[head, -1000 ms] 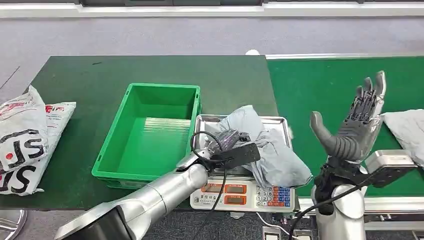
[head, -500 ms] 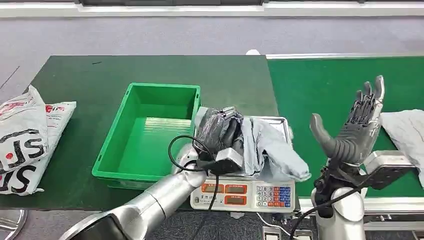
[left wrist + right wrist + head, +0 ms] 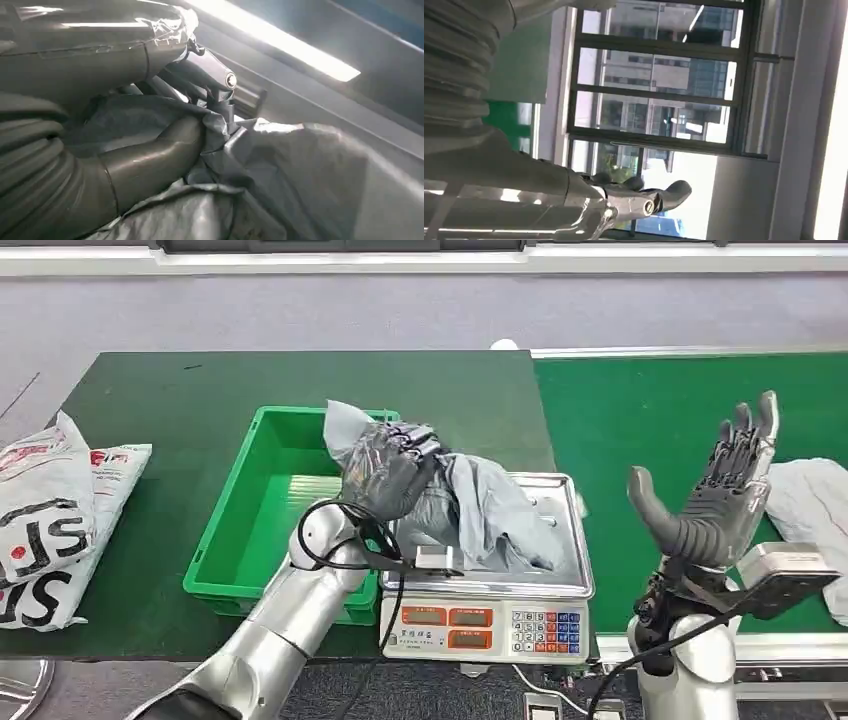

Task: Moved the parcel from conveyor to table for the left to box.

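My left hand (image 3: 385,472) grips a crumpled grey parcel (image 3: 480,512) and holds its upper end raised between the scale and the box. The parcel's lower end still drapes over the steel pan of the scale (image 3: 560,570). The left wrist view has the thumb (image 3: 150,160) pressed into the grey parcel (image 3: 310,180). The green box (image 3: 262,530) lies just left of that hand. My right hand (image 3: 715,502) is raised over the conveyor belt (image 3: 630,420), palm facing away from me, fingers spread, holding nothing; its fingers (image 3: 649,200) stand against a window.
A second grey parcel (image 3: 815,510) lies on the belt at the right edge. White printed mail bags (image 3: 50,520) lie on the dark green table (image 3: 170,390) at the far left. The scale's keypad faces me at the table's front edge.
My left hand has closed on the grey parcel, lifted its upper end off the scale pan and carried it left toward the green box. The right hand has barely moved.
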